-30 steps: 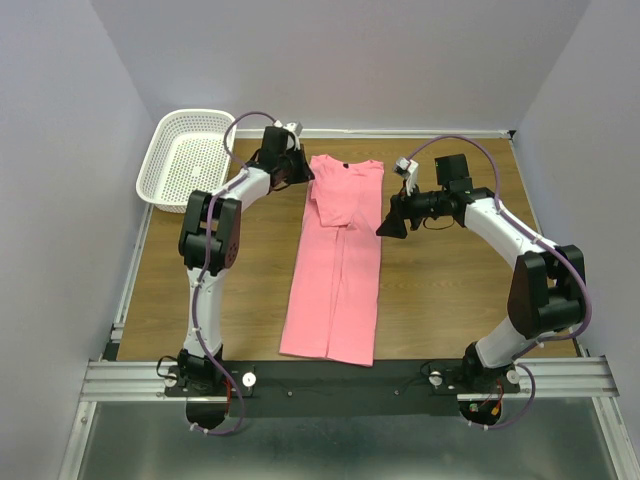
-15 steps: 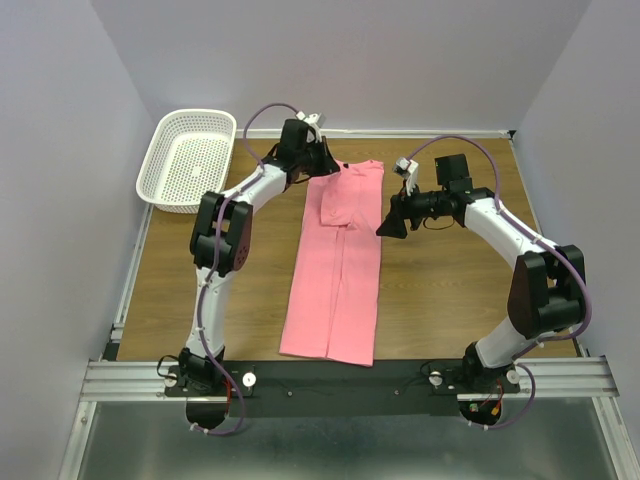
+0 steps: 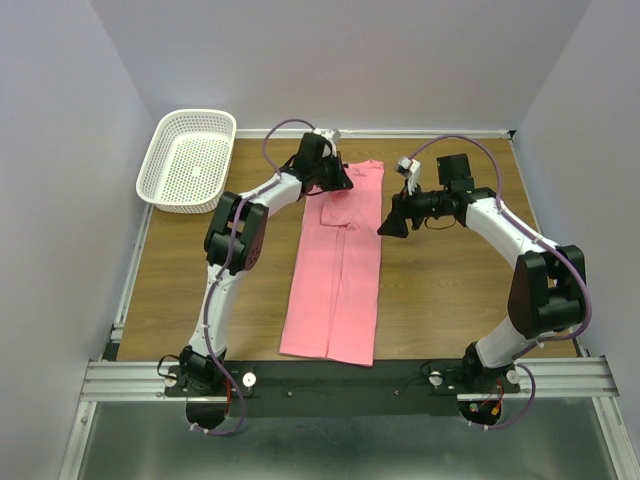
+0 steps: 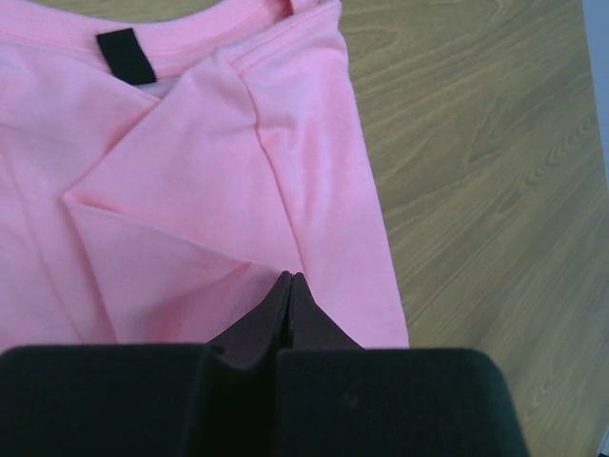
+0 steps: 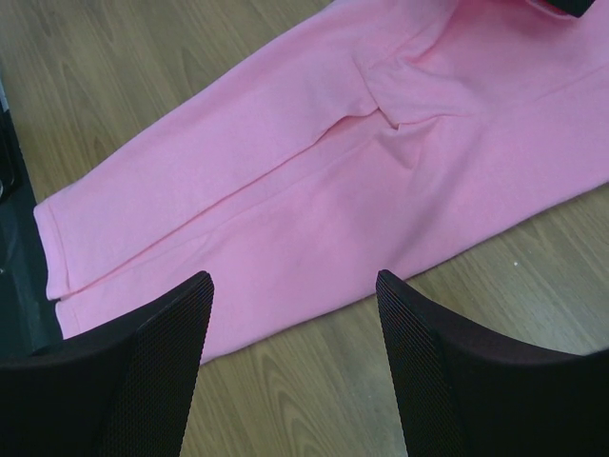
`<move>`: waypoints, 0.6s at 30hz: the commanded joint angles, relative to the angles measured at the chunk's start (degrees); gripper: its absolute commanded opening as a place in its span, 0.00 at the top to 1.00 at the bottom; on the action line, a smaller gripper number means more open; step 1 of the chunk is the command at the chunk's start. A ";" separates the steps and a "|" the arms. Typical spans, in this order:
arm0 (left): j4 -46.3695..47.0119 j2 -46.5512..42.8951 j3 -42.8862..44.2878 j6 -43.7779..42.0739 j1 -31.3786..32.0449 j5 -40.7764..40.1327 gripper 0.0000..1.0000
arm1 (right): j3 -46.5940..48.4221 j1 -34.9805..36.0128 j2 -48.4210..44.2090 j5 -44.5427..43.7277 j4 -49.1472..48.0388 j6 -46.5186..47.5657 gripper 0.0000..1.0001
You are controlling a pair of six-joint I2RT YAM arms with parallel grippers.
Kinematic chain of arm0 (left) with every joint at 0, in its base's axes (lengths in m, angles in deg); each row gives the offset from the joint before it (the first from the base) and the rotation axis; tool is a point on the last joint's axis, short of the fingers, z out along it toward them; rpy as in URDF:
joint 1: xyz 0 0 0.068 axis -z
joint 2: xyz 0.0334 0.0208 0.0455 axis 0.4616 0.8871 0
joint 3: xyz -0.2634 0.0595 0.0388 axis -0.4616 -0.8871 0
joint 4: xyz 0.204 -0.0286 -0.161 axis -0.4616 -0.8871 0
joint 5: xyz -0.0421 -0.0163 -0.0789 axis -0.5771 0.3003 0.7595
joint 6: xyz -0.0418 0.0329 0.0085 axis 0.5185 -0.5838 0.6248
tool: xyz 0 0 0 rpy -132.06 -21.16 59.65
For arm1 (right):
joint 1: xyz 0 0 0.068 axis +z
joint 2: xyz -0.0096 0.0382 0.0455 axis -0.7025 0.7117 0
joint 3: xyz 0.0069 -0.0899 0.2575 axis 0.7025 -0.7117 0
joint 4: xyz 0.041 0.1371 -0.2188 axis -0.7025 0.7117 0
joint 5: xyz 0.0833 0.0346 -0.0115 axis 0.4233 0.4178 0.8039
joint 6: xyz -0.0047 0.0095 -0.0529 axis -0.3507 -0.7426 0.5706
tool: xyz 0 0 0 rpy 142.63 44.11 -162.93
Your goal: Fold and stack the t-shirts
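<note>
Pinching the t-shirt (image 4: 181, 200), left gripper (image 4: 290, 282) fully closed.

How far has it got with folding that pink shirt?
Done: the plain pink cloth t-shirt lies as a long narrow strip, both sides folded in. In hand: the left arm's fingers are shut on cloth near the collar; the right arm's fingers hover open beside it. Left: folding the strip shorter and stacking it.

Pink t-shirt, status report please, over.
Left gripper shut on pink short-sleeved cloth t-shirt near collar. Right gripper open beside it. Shirt folded lengthwise. White plastic mesh basket apart.
</note>
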 commanded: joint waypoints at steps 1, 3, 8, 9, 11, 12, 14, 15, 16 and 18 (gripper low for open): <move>0.59 0.62 1.80 2.24 1.24 0.40 1.00 | -0.70 -0.50 -0.64 1.18 1.10 -0.48 0.23; 0.68 0.62 1.80 2.95 1.50 -0.57 1.00 | -0.61 -0.59 -0.64 1.00 1.19 -0.39 0.23; 0.59 1.23 1.98 4.89 2.73 -1.71 1.00 | -0.70 -0.85 -0.91 1.27 1.19 -0.48 0.23; 0.50 1.32 1.89 5.06 3.00 -2.06 1.00 | -0.70 -0.94 -0.91 1.27 1.19 -0.57 0.23; 0.33 1.41 1.71 5.76 3.35 -2.94 1.00 | -0.70 -1.12 -0.99 1.35 1.28 -0.48 0.23; 0.33 1.32 1.45 6.12 3.53 -3.29 1.00 | -0.70 -1.12 -1.00 1.27 1.28 -0.57 0.23; 0.76 1.06 0.84 6.82 3.79 -4.17 1.00 | -0.70 -1.29 -0.99 1.35 1.28 -0.48 0.23; 0.85 0.89 0.57 7.17 3.88 -4.52 1.00 | -0.61 -1.29 -1.00 1.35 1.28 -0.57 0.23; 1.03 0.71 0.40 7.52 3.97 -5.05 1.00 | -0.61 -1.38 -1.00 1.44 1.28 -0.48 0.23; 1.38 0.45 0.39 8.31 4.23 -6.10 1.00 | -0.61 -1.47 -1.08 1.44 1.28 -0.57 0.23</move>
